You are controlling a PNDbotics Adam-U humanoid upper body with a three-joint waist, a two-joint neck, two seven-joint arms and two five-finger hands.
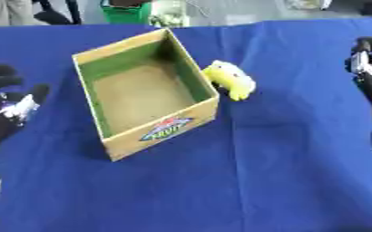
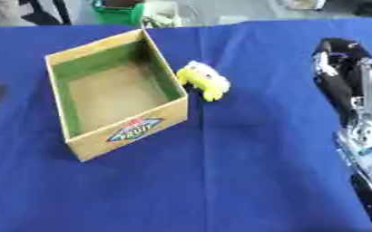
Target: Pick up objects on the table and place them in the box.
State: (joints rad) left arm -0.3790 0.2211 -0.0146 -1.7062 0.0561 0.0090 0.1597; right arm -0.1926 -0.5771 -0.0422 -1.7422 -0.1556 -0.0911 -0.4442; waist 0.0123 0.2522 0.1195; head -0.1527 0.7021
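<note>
An open cardboard box with green inner walls and a fruit label on its front stands on the blue tablecloth, left of centre, with nothing inside. A yellow toy-like object lies just outside the box's right wall, touching or nearly touching it. My left hand rests at the left edge of the left eye view, fingers spread and relaxed, holding nothing. My right hand hangs at the right side, well to the right of the yellow object; its fingers are blurred.
The blue tablecloth covers the whole table. Beyond the far edge stand a green container and other clutter. My right forearm runs down the right side of the right eye view.
</note>
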